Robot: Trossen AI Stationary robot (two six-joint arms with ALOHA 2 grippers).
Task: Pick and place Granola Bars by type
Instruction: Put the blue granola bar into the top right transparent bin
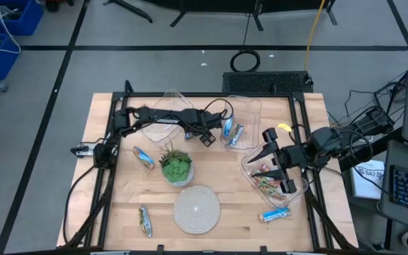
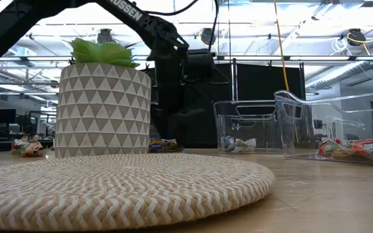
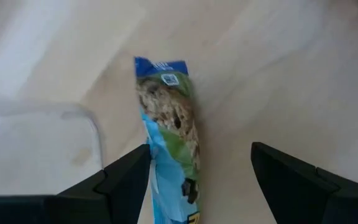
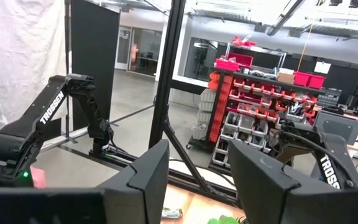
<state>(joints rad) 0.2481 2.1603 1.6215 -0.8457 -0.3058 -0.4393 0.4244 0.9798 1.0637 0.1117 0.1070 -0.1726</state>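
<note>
- High view: on the light wooden table the left gripper hangs between a clear plastic bin at the far edge and a second clear bin holding blue-silver wrapped granola bars; the right gripper sits over a third clear bin of multicoloured bars; a green potted plant and a round woven mat stand in the middle; loose blue bars lie beside the plant, near the front edge and just outside the third bin.
- Low view: the white triangle-patterned pot and the mat block most of the table; "TROSSEN" is partly readable on the dark arm.
- Left wrist view: the fingers stand wide apart, either side of a blue bar lying on the wood, not touching it; a bin corner lies beside.
- Right wrist view: the fingers are apart with nothing between them; "TROSSEN" reads on the other arm; red storage shelves stand behind.
</note>
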